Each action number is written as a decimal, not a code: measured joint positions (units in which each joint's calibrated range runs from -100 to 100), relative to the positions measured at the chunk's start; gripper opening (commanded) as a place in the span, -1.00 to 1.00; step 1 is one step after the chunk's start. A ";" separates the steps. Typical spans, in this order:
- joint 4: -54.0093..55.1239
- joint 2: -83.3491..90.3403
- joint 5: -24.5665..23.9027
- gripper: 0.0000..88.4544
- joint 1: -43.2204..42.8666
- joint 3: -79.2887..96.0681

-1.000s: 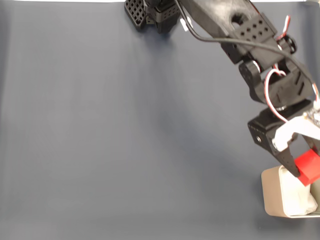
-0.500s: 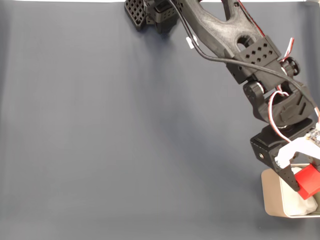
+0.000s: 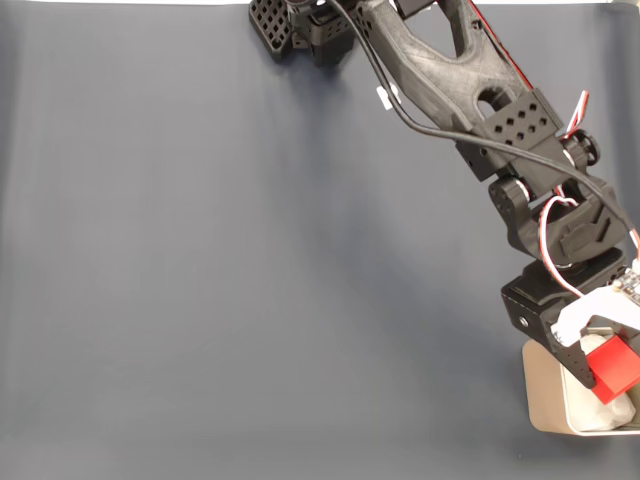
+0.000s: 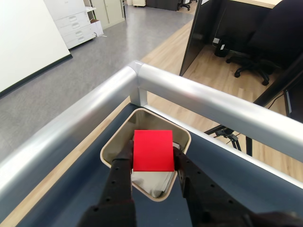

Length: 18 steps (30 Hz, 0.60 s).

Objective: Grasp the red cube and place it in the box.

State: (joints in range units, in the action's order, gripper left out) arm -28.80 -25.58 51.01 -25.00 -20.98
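Red cube [image 4: 152, 150], small, bright and plain-faced, sits clamped between the two black fingers of the gripper [image 4: 152, 163], which press on its left and right faces in the wrist view. The cube is held in the air directly above the beige-grey rectangular box [image 4: 184, 137], a thin-walled container with rounded corners and lumpy white padding [image 4: 149, 182] inside. In the fixed view the black arm [image 3: 450, 80] reaches from the top of the frame down to the lower right corner, where the gripper [image 3: 600, 365] holds the cube [image 3: 612, 365] over the box [image 3: 545, 395], which is cut off by the right edge of the frame. The box rests on the dark blue-grey table surface [image 3: 250, 260], close to a silver metal rail [image 4: 208, 99] that runs along the table's edge in the wrist view.

The step in hand appears to be the release. To do it well, the cube should stay centred over the opening, as it seems to be in the wrist view, away from the thin walls. Lowering a little further before the fingers part would likely keep the cube from bouncing off the uneven padding and over the rim. The fingers should then part cleanly and evenly so the cube falls straight rather than dragging on one pad, and the arm should rise straight up so it does not nudge the light box.
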 measured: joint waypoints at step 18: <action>0.00 -1.30 0.05 -0.99 -0.07 0.00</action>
State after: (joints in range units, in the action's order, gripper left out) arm -28.80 -26.88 51.06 -25.07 -20.98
